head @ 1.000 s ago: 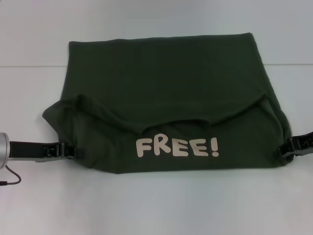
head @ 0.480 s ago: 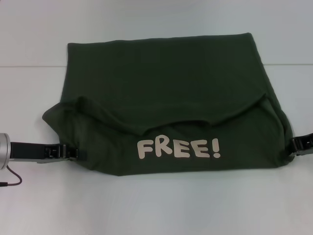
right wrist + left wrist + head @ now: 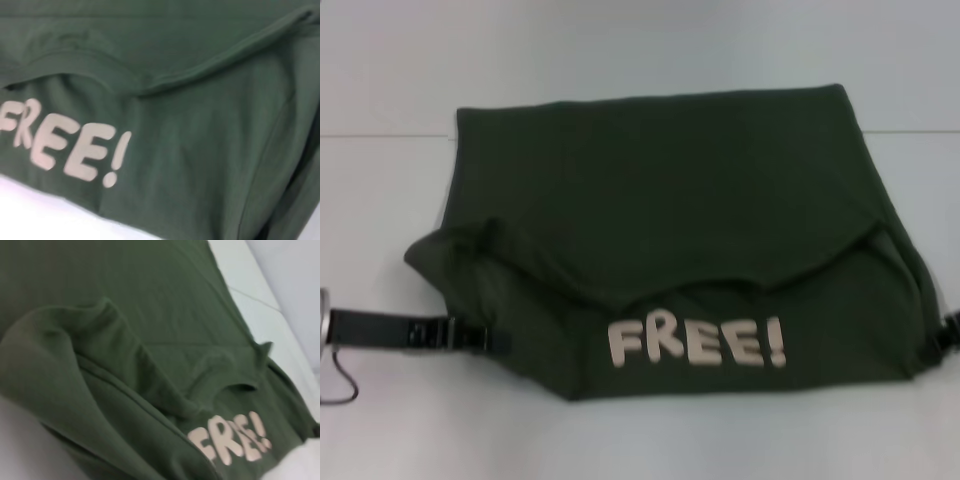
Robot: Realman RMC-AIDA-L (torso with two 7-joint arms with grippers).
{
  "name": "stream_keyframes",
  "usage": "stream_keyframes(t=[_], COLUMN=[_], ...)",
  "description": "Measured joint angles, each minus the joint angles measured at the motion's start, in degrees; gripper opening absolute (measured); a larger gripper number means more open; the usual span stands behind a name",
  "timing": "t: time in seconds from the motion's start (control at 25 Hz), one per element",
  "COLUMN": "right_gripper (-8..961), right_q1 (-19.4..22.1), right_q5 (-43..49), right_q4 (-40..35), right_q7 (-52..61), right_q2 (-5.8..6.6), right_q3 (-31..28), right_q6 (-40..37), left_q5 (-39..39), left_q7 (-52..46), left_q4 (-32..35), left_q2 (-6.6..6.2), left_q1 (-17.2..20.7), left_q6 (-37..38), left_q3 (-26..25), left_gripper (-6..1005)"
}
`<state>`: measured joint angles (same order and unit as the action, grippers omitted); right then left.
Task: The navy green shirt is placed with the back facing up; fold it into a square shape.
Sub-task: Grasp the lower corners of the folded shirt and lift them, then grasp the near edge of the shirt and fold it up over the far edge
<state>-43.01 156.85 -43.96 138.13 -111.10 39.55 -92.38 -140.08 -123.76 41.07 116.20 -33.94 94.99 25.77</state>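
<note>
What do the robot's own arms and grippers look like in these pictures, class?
The left gripper is black, on a flat black link with a silver cylindrical part and a thin dark looping cable at the picture's edge. Of the right gripper only a small black piece shows beside the shirt.

Soft, matt knit cloth on the navy green shirt (image 3: 660, 190), with flat pale "FREE!" lettering (image 3: 695, 343) printed smooth on it. Beneath, a smooth, matt white table (image 3: 390, 90).
</note>
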Motion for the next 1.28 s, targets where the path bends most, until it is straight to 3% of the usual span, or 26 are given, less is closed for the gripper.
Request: stream_keyframes(t=[0.16, 0.48, 0.84, 1.04, 1.28], right_gripper=[21, 26, 32, 36, 40], right_q1=[2.0, 7.3, 8.1, 7.4, 6.5], right_q5=[0.0, 0.4, 0.4, -3.1, -10.5], right_q4=[-0.4, -0.5, 0.4, 0.5, 1.8], right_q7=[-3.2, -11.6, -14.1, -14.7, -12.2], right_q2=[1.08, 0.35, 0.13, 1.19, 4.18], right_q3=[-0.4, 0.7, 1.0, -3.2, -11.2], right_q6=[-7.6, -17.2, -18.0, -17.8, -16.7], left_q5=[-3.5, -10.7, -12.8, -9.5, -5.5], left_q7=[-0.3, -0.4, -1.0, -0.8, -3.2], left_q4=[0.8, 0.9, 0.3, 0.1, -0.7], left_q2=[-0.23, -0.10, 1.13, -0.82, -2.96], left_q1=[0.5, 1.5, 0.8, -1.2, -3.7], left_q6=[7.8, 21.2, 22.7, 22.7, 18.9], left_q3=[-0.1, -0.3, 5.3, -1.2, -9.2], left_gripper=[16, 16, 15, 15, 15])
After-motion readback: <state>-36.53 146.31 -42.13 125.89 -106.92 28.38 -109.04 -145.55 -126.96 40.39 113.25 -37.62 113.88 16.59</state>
